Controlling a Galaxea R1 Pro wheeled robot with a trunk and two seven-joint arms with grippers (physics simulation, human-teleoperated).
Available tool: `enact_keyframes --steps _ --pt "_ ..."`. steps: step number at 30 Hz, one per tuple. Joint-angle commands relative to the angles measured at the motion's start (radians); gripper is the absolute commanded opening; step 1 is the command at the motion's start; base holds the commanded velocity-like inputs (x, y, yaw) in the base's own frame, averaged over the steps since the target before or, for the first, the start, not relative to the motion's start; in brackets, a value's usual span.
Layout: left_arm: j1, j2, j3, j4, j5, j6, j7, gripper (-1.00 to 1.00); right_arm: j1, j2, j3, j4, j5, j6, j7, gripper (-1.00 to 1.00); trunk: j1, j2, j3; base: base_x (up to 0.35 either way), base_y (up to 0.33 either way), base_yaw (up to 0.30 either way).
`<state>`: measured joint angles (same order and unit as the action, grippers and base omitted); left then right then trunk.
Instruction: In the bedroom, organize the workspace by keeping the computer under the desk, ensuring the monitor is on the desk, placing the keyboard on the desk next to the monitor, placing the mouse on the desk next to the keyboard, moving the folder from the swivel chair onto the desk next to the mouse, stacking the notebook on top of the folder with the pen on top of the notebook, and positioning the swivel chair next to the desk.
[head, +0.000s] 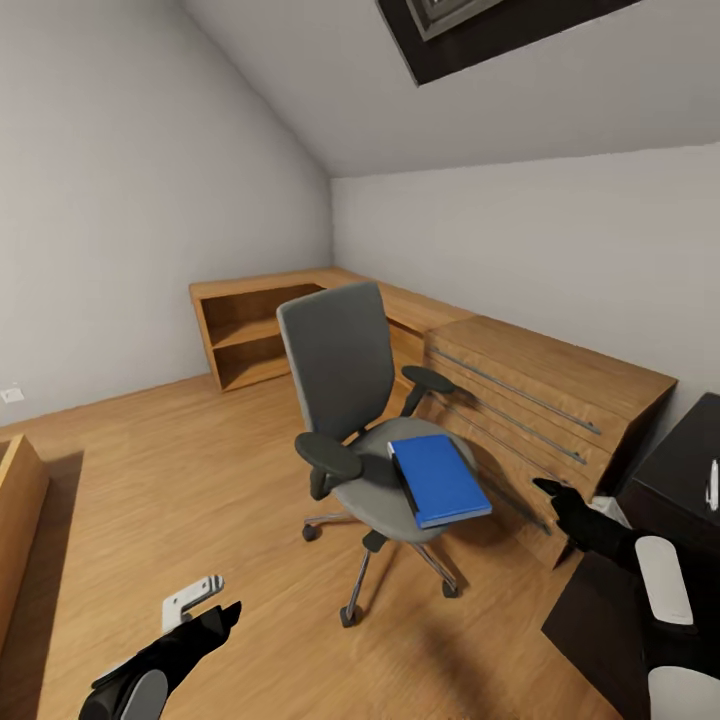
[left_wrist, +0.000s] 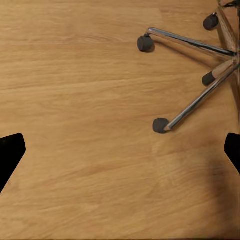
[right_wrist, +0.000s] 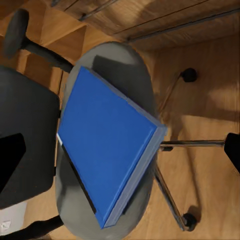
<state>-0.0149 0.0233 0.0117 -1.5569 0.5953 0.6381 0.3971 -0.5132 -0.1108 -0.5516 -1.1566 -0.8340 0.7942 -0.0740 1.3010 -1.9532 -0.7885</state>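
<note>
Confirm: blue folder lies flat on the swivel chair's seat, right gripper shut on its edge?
Not quite. The folder does lie flat on the swivel chair seat, but the right gripper is open and apart from it, as the right wrist view shows.

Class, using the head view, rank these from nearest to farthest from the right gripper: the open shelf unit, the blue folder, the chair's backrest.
1. Folder, on the seat, just left of the right gripper.
2. Backrest, behind the folder.
3. Shelf unit, against the far wall.

Desk (head: 690, 470) cut by frame edge — white item (head: 712, 485) unidentifiable.
</note>
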Motion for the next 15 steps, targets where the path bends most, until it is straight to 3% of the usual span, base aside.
enact_keyframes --steps 1,6,15 --pt "0.000 0.000 0.000 -0.002 0.011 0.002 0.009 1.00 -0.001 0.000 -0.009 -0.001 -0.013 0.004 -0.008 1.00 0.004 -0.008 -0.004 0.000 0.000 -0.272" --pt "0.000 0.001 0.001 -0.008 0.011 -0.016 0.007 1.00 -0.001 0.000 -0.034 0.000 -0.017 0.004 -0.006 1.00 0.023 -0.043 -0.020 0.000 0.000 -0.144" --pt "0.000 0.001 0.000 -0.045 0.009 -0.031 0.006 1.00 -0.001 0.007 -0.036 0.000 -0.018 0.002 -0.005 1.00 0.058 -0.106 -0.048 0.000 0.000 -0.014"
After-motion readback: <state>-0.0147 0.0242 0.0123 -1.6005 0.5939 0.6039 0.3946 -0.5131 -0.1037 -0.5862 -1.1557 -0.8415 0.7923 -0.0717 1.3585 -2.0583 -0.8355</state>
